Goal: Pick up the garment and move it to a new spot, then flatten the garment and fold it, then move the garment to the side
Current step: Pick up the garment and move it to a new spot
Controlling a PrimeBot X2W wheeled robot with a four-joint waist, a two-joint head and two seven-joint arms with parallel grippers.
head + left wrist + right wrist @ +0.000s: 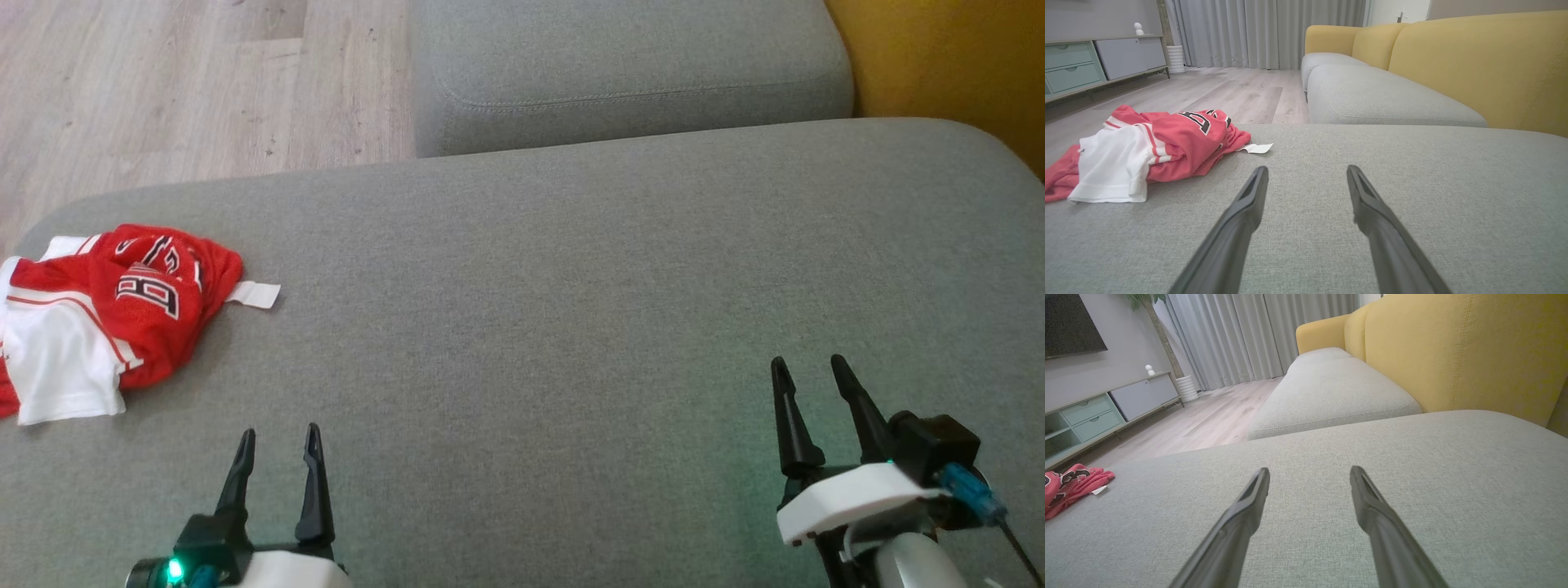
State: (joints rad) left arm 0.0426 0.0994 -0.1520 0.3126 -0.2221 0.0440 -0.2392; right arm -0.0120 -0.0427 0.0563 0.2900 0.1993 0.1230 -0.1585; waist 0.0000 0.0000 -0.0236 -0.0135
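Left gripper [279, 430]: fingers spread apart with nothing between them, held low over the grey cushion [571, 269] at its near left. Right gripper [807, 359]: likewise parted and empty, at the near right, set a little further forward than the left one in the head view. Both point away from the robot across the fabric.

Garment [139, 310]: a red sports jersey with white panels and black-and-white lettering. It lies crumpled in a heap at the far left end of the same cushion, close to the rounded edge. White cloth is uppermost on the near-left part and red cloth bunches over the rest. A small white tag [255, 294] sticks out from the heap's right side and lies flat on the seat. The heap sits ahead and to the left of the left gripper, clear of its fingers, and well apart from the right gripper.

Surroundings: a second cushion [620, 73], also grey, adjoins the first on the far side. A yellow backrest [947, 65] runs along the right. Pale wooden floor [204, 82] lies beyond the left end. The left wrist view shows grey curtains [1265, 32], a low sideboard [1086, 65] with pale green drawers, a small white ornament [1139, 28] on top of it, and a white ribbed pot [1176, 59] on the floor beside it. The right wrist view shows a dark screen [1069, 326] on the wall.
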